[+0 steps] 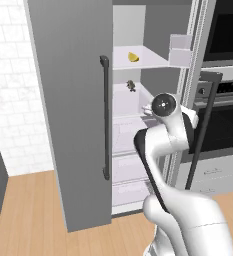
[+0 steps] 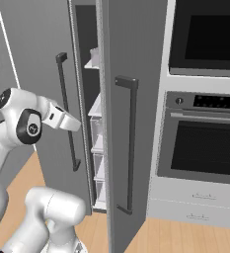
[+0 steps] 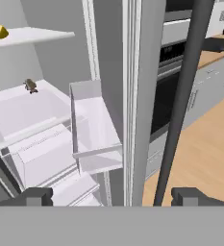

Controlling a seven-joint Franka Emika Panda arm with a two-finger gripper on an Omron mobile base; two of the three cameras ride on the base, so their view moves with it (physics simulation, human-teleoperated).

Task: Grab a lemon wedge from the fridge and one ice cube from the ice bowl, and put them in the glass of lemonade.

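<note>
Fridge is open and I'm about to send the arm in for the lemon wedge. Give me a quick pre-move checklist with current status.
1. Fridge door open enough to enter: ok, the right door is swung wide and the shelves show.
2. Lemon wedge located: ok, it lies on the upper white shelf, nothing touching it.
3. Not confused with the dark lump: ok, that sits one shelf lower.
4. Gripper empty and open: ok, fingertips stand wide apart with nothing between them.
5. Gripper aimed at the wedge: not ok, in the hand view the wedge sits at the far upper left corner and the right door's black handle runs in front.
6. Clearance from that handle: cannot tell.
</note>
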